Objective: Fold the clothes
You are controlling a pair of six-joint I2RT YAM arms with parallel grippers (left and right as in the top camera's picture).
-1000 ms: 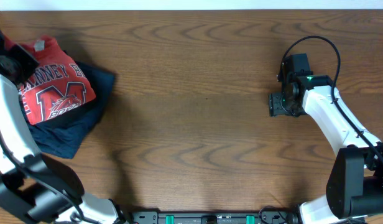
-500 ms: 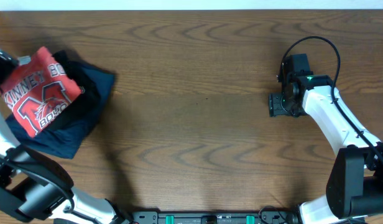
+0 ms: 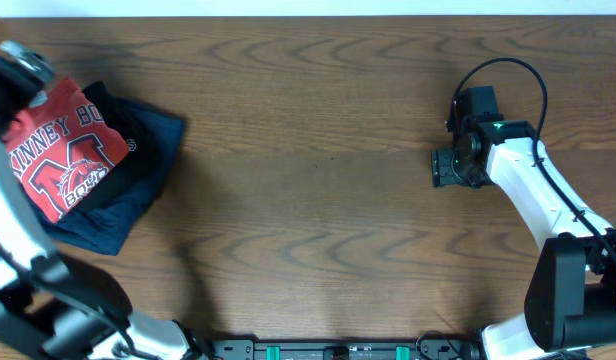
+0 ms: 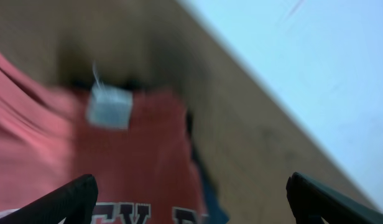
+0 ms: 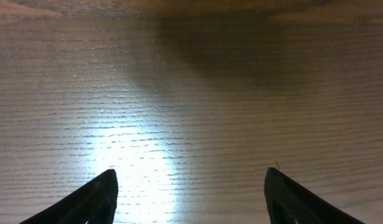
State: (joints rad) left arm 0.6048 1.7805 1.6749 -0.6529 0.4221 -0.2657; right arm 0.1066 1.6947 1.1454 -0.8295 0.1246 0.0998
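While my left pincer [image 4: 190, 183] and right pincer [image 5: 188, 177] are gaping empty, the red T-shirt [image 3: 63, 150] is lying on dark garments [image 3: 118, 205].
Left is hovering by its neck tag [image 4: 109, 107], right above the table [image 5: 191, 93].

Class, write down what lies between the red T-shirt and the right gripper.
Overhead view: black garment and navy garment beside the red T-shirt, then only bare table up to the right gripper.

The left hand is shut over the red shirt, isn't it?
Not shut. The left hand is open over the red shirt. The left wrist view shows it spread wide, with nothing pinched.
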